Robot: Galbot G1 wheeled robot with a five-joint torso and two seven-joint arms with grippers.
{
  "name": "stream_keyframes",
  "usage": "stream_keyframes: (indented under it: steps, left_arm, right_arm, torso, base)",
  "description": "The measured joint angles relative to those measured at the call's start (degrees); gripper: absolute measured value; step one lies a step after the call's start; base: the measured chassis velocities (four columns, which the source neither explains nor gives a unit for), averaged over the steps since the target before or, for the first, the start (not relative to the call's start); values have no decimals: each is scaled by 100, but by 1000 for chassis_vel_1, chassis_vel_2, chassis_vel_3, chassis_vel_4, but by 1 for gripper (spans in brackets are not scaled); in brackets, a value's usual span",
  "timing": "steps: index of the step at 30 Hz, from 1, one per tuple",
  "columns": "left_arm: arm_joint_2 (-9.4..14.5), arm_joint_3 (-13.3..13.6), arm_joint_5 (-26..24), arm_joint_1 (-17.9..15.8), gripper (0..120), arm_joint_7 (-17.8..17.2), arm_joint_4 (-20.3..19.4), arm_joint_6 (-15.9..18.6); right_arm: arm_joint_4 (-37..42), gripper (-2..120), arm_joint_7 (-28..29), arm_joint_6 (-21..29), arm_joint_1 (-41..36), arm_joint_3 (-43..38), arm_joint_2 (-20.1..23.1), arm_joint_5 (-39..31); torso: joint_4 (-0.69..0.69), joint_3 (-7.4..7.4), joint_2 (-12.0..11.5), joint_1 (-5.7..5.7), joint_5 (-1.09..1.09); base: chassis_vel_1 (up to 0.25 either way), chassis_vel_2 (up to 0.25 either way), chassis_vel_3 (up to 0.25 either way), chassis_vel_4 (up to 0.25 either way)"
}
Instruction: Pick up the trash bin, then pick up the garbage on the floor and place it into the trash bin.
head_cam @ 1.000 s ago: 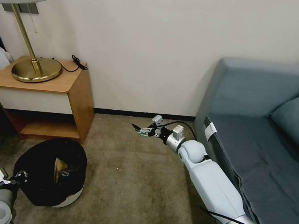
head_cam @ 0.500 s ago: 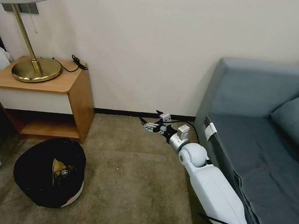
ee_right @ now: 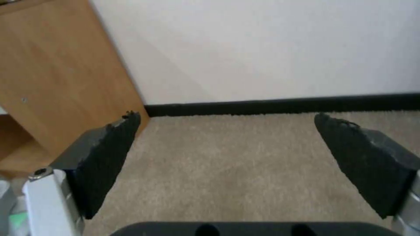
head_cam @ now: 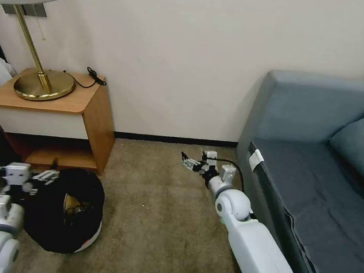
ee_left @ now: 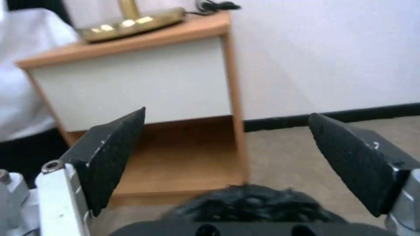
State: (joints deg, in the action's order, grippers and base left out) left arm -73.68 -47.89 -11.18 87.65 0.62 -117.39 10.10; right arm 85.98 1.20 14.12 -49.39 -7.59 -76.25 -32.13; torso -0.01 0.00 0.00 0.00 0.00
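The trash bin (head_cam: 65, 210) sits on the carpet just before the nightstand (head_cam: 55, 115), litter inside; the left end effector (head_cam: 38, 176) rises spread, away from the bin; the right end effector (head_cam: 192, 162), released, idles well apart.

My floor and what sits on it

The tan carpet (head_cam: 166, 224) holds my black trash bin (head_cam: 67, 211), a wooden nightstand (head_cam: 55, 115) just behind it, and a blue sofa (head_cam: 320, 172) on my right. A gold lamp (head_cam: 41, 82) stands on the nightstand, with a black cord (head_cam: 92, 77) beside it.
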Motion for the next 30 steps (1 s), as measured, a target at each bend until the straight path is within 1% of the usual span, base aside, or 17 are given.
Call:
stream_keyframes:
  steps: [2, 3, 5, 6, 8, 13, 30]
  left_arm:
    - [-56, 155, 84, -49, 100, 10, 87, -23]
    - [-56, 155, 84, -49, 100, 10, 87, -23]
    - [-102, 285, 179, -104, 100, 11, 190, -48]
    - [-102, 285, 179, -104, 100, 11, 190, -48]
    - [-111, 359, 249, -128, 100, 7, 245, -50]
    - [-99, 390, 311, -129, 100, 28, 277, -74]
    - [-97, 378, 309, -124, 100, 29, 279, -75]
  right_arm:
    - [-2, 100, 7, -13, -70, -115, -119, -19]
    - [-2, 100, 7, -13, -70, -115, -119, -19]
    - [-54, 100, 0, -76, -151, -213, -280, -24]
    - [-54, 100, 0, -76, -151, -213, -280, -24]
    - [-125, 100, -87, -159, -225, -309, -459, 21]
    - [-168, 100, -127, -206, -256, -360, -548, 107]
    - [-179, 100, -147, -215, -248, -349, -543, 120]
  torso:
    - [0, 0, 0, 0, -1]
    - [0, 0, 0, 0, -1]
    - [1, 0, 0, 0, -1]
    - [1, 0, 0, 0, -1]
    - [1, 0, 0, 0, 0]
    - [1, 0, 0, 0, 0]
    - [1, 0, 0, 0, 0]
  base:
    - [0, 0, 0, 0]
    - [0, 0, 0, 0]
    - [0, 0, 0, 0]
    - [0, 0, 0, 0]
    - [0, 0, 0, 0]
    - [0, 0, 0, 0]
    - [0, 0, 0, 0]
